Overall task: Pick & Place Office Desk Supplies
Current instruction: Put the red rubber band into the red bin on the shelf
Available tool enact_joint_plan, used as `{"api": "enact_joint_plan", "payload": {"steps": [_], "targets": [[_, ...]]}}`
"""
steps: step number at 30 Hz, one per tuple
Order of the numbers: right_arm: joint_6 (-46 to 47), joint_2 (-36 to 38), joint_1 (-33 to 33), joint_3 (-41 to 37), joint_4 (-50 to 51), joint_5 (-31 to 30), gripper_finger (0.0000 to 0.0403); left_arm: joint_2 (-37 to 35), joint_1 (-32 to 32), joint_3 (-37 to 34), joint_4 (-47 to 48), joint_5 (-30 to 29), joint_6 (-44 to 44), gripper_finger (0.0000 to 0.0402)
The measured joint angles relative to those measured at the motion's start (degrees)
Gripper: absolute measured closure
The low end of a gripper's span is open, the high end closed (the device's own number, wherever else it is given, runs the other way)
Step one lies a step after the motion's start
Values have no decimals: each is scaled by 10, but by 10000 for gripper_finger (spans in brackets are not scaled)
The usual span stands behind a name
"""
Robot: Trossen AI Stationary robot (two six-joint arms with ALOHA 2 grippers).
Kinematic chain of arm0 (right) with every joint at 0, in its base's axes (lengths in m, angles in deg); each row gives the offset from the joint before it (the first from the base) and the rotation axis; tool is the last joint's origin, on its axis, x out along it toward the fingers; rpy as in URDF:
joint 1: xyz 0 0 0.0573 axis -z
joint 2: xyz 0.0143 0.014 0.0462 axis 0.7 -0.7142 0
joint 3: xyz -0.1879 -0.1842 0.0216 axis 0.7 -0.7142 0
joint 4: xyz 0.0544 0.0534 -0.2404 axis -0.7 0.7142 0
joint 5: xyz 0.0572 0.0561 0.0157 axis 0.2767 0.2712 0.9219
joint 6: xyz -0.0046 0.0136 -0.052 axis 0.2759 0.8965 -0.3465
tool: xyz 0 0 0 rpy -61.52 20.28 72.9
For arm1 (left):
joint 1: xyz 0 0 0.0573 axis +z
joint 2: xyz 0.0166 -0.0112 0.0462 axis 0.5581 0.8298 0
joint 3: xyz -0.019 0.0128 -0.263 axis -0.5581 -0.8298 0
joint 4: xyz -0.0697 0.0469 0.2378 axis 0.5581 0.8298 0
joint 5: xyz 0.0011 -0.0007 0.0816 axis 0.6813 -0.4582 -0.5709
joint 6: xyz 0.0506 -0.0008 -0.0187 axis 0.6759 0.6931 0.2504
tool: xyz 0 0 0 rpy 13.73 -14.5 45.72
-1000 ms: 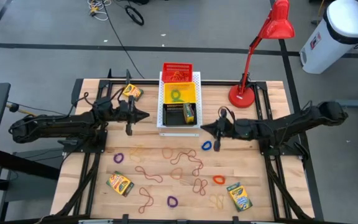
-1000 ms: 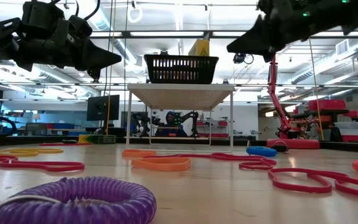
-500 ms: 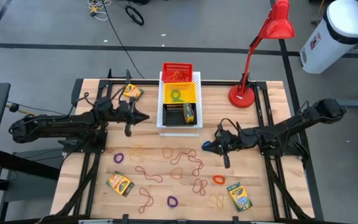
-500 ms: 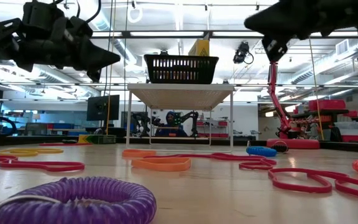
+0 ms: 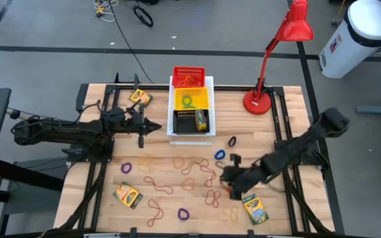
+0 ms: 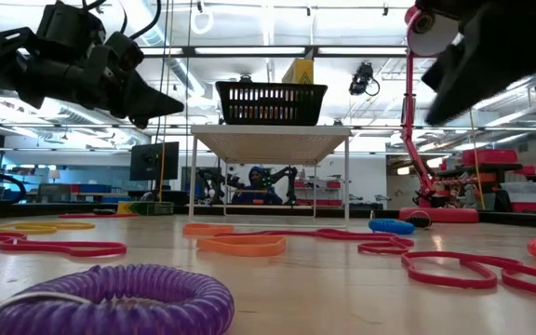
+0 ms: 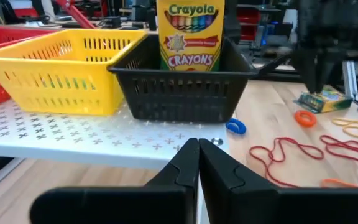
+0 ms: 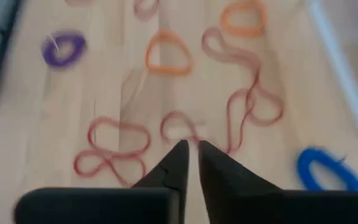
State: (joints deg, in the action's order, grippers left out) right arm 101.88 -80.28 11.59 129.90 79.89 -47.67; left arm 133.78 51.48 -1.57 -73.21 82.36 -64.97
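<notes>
The right claw point(image 5: 225, 177) hangs over the red bands point(image 5: 197, 173) in front of the black basket point(image 5: 192, 123), fingers slightly parted, empty. A crayon box point(image 7: 191, 34) stands upright in that basket. The left claw point(image 5: 152, 125), clenched and empty, waits left of the basket.

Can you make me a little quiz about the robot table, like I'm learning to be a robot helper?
1. True or false: a yellow-and-green cardboard crayon box stands in the black plastic basket.
2. What colour is the tall metal desk lamp? A blue, B red, C green.
3. Which arm's gripper is above the thin reddish-brown rubber bands on the wooden table: left or right?

Key: 1 true. 2 B. 3 the right gripper.
</notes>
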Motion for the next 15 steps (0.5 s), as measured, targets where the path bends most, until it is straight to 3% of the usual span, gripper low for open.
{"api": "enact_joint_plan", "payload": {"steps": [7,15], "targets": [[25,-151,-32,124,80,4,285,3,0,0,-1,0,-2,380],[-53,-252,-52,238,165,31,239,3,0,0,-1,0,-2,381]]}}
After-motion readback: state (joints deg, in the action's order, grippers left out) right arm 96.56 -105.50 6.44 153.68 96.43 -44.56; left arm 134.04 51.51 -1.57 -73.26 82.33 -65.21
